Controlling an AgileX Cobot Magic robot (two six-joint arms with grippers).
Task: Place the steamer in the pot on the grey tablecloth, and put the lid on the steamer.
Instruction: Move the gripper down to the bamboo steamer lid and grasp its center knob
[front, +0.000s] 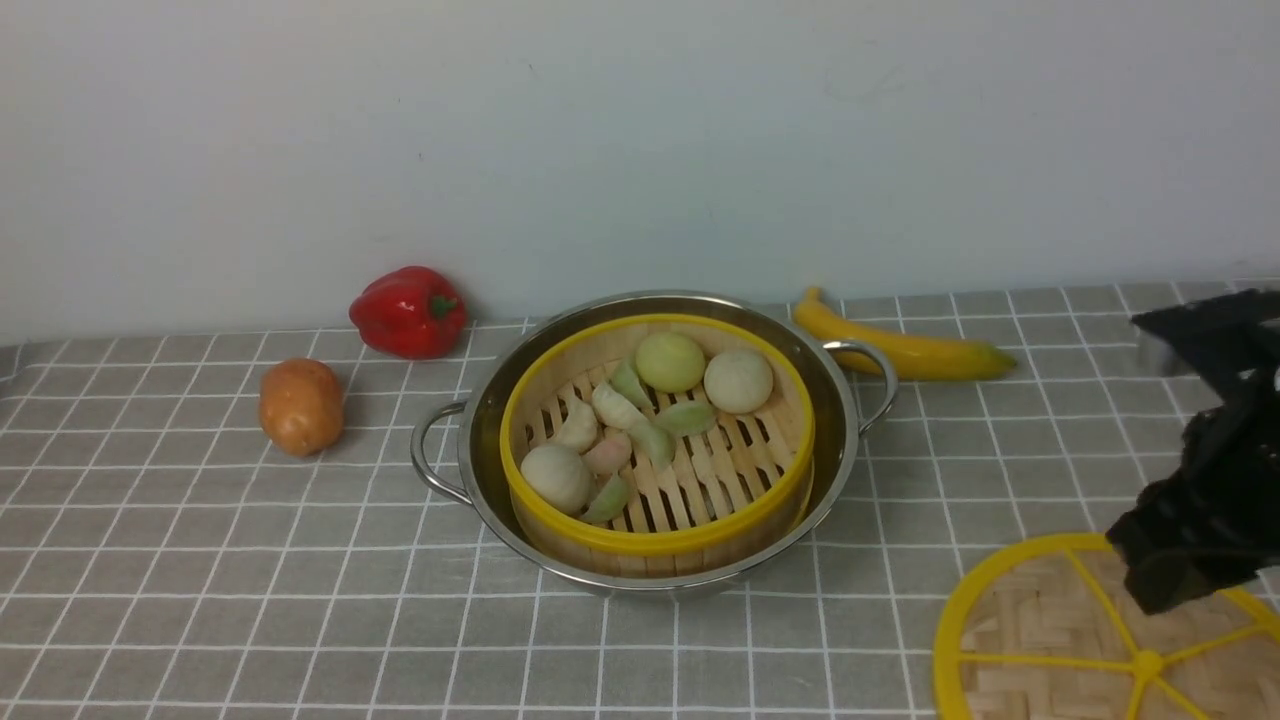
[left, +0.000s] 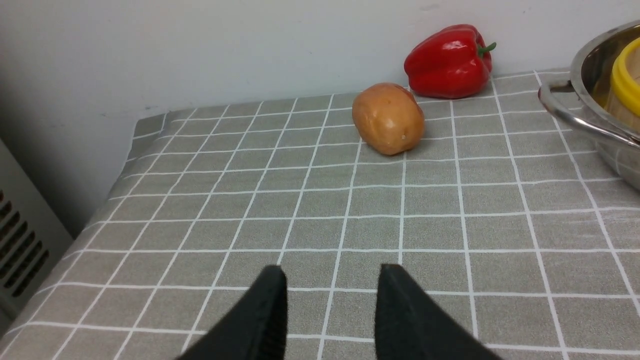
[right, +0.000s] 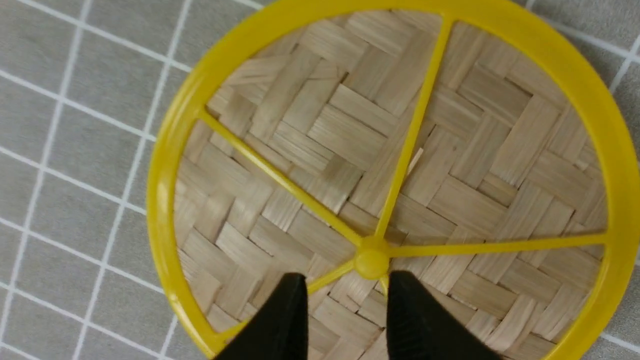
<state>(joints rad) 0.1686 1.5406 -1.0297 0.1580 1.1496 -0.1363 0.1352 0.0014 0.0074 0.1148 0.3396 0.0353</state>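
Steamer (front: 655, 545) seated inside the pot (front: 842, 425), its yellow rim level and ringed all round by the pot's steel wall. On the slatted floor lie three round pale buns (front: 670, 362), two toward the far side and one toward the near left, with several green and pinkish dumplings (front: 640, 428) strewn between them. The pot stands on the grey tablecloth (front: 200, 560), midway between the left and right edges and nearer the far edge, one looped handle to each side.

The lid (front: 1040, 640) lies flat on the cloth at the near right corner, well apart from the pot, spokes uppermost. The right gripper (right: 345, 285) hangs over it, fingers parted with a narrow gap just short of the hub, clasping nothing.

Along the far edge: a red pepper (front: 408, 311) left of the pot, a banana (front: 900, 348) right of it. A potato (front: 301, 406) lies just in front of the pepper. The left gripper (left: 330, 280) is over bare cloth near the left edge, jaws apart and empty.
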